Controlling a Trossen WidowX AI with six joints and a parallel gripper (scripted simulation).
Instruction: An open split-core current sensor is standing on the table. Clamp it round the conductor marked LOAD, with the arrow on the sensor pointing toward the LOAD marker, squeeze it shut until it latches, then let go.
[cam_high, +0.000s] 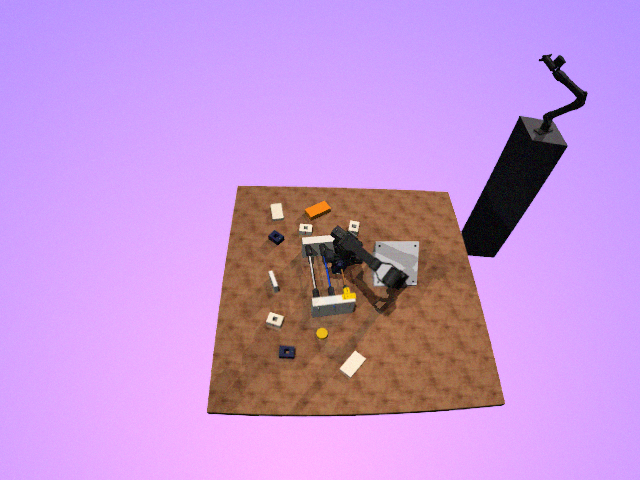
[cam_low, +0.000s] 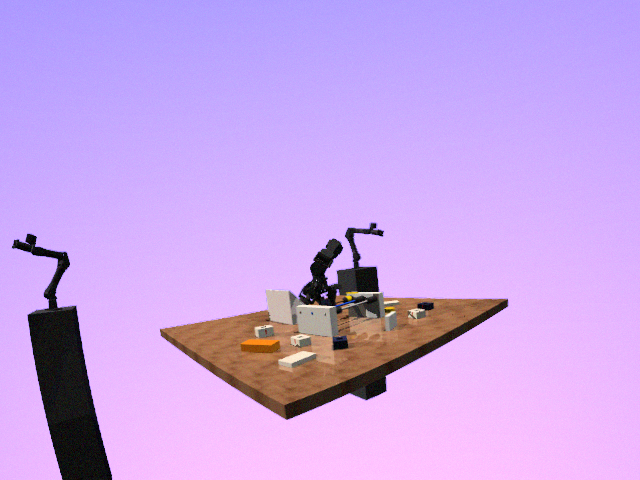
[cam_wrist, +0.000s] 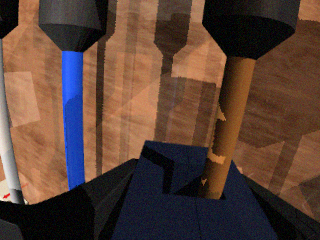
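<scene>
The dark blue sensor (cam_high: 343, 266) (cam_wrist: 175, 215) sits around the brown conductor (cam_high: 343, 279) (cam_wrist: 234, 110). In the wrist view its two halves lie together with a thin seam between them, and the conductor enters its opening. Whether it is latched cannot be told, and its arrow is not visible. My gripper (cam_wrist: 186, 174) is shut on the sensor, one dark finger at each side. A yellow tag (cam_high: 347, 293) stands on the near end block at the brown conductor's end; its lettering is not readable. The arm hides much of the sensor in the top and exterior views.
The blue conductor (cam_high: 326, 273) (cam_wrist: 73, 125) and white conductor (cam_high: 312, 273) (cam_wrist: 7, 145) run beside the brown one. End blocks (cam_high: 333, 308) (cam_low: 316, 321) hold them. A grey panel (cam_high: 411, 268) (cam_low: 280, 306) stands beside the arm. An orange block (cam_high: 317, 209) (cam_low: 260, 345) and several small blocks lie around.
</scene>
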